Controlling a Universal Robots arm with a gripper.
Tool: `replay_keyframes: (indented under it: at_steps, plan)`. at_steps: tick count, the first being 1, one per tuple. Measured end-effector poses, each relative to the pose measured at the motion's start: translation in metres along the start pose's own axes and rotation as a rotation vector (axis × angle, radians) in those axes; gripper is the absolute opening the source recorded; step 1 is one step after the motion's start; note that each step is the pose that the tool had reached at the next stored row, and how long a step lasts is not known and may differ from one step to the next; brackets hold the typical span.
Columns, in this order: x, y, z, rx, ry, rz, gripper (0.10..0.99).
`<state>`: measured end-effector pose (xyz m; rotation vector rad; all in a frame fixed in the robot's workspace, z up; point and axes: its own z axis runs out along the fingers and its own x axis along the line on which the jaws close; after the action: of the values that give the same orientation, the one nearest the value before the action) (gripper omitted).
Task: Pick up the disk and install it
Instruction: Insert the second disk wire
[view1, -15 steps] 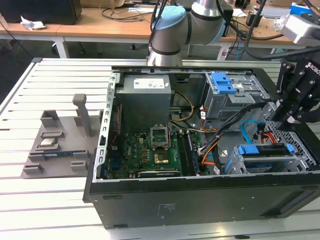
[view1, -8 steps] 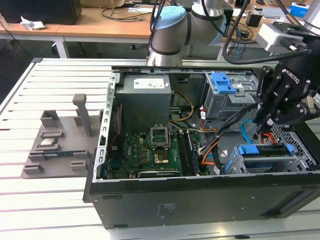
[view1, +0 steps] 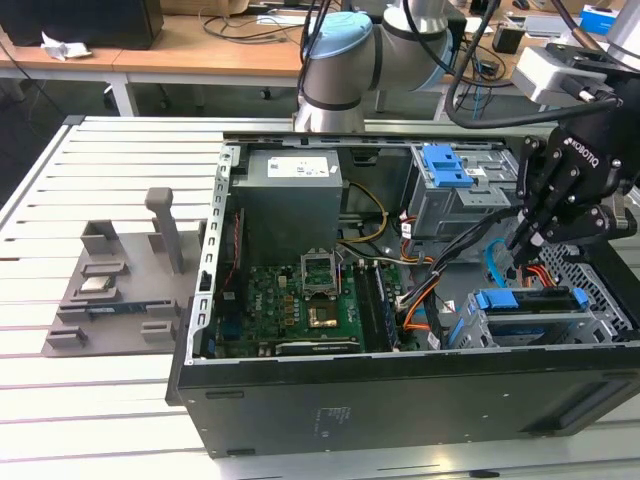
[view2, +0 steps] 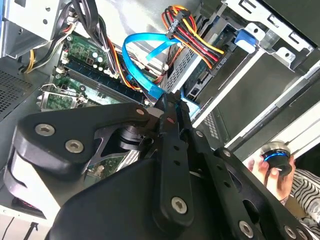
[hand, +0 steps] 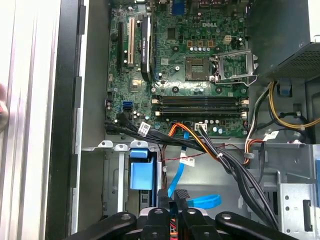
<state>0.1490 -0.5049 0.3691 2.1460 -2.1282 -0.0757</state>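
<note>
exterior view, notes, big to small.

- slatted white table (view1: 100, 400) carries everything.
- black computer case (view1: 400, 400) lies on its side on the table, side panel off, insides facing up.
- robot arm (view1: 340, 70) stands behind the case and reaches over toward the exterior view's right.
- grey printed fixture (view1: 110, 290) sits on the table, just off the case on the exterior view's left.
- grey power supply (view1: 290, 200) in the far corner of the case; green motherboard (view1: 290, 300) in front of it, also seen in the first wrist view (hand: 180, 30).
- grey drive cage (view1: 450, 190) with blue latch, far side of the case, right of the power supply.
- disk (view1: 530, 300): sits in the near bay on the exterior view's right, inside the case. its blue bracket edge faces up. first wrist view shows the same blue bracket (hand: 141, 172) down in the metal bay.
- gripper (view1: 517, 245): hangs inside the case just above and beside the disk, not touching it. fingers drawn nearly together, a small gap left between them.
- blue flat cable (view1: 490, 265) loops right at the fingertips (view2: 135, 55) (hand: 200, 201); cannot tell if it is pinched between them.
- red, orange and yellow wire bundle (view2: 195, 35) runs to a connector near the bay.
- open cpu socket (hand: 200, 65) on the board.
- a hand (view2: 262, 170) on a small round black knob, second wrist view, outside the case.
</note>
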Motion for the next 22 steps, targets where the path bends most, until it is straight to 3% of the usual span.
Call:
replay_keyframes:
  at_steps: [2,5,8,9,10,11,22]
  plan:
    - [0.0027,0.0,0.0002,0.0,0.0,0.0,0.161]
    - [0.0136,0.0,0.0014,0.0,0.0052,0.001,0.161]
    - [0.0213,-0.0017,0.0068,0.0,0.0055,0.001,0.161]
    - [0.0219,-0.005,0.0103,0.0,0.0062,0.001,0.161]
    - [0.0216,-0.014,0.0168,0.0,0.0096,0.001,0.161]
    - [0.0215,-0.0161,0.0183,0.0,0.0101,0.001,0.161]
    - [0.0175,-0.0229,0.0253,0.0,0.0108,-0.002,0.161]
